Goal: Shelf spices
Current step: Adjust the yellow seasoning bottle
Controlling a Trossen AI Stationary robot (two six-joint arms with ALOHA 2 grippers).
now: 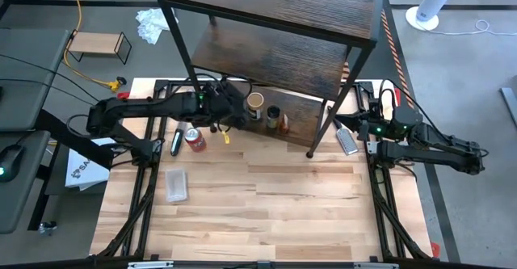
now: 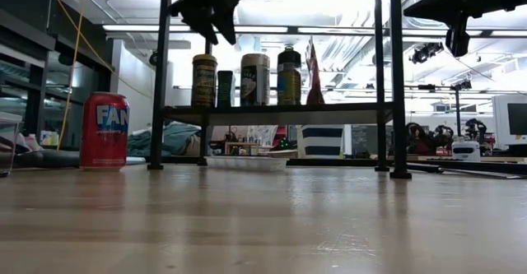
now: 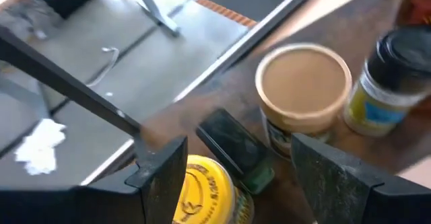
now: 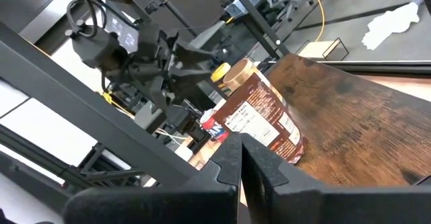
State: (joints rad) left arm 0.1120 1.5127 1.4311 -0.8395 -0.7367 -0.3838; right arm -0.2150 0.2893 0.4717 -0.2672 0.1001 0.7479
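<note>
The shelf stands at the table's far side. On its lowest board stand the yellow-lidded jar, the small black box, the tan-lidded jar and a dark-lidded jar. A brown pouch stands beside them. My left gripper is open and hovers above the yellow-lidded jar and the black box at the board's left end, clear of both. My right gripper is shut and waits right of the shelf's front leg.
A red can stands on the table left of the shelf's front leg. A clear plastic box lies nearer the front. A small light-wood rack sits on the floor at far left. The near half of the table is bare wood.
</note>
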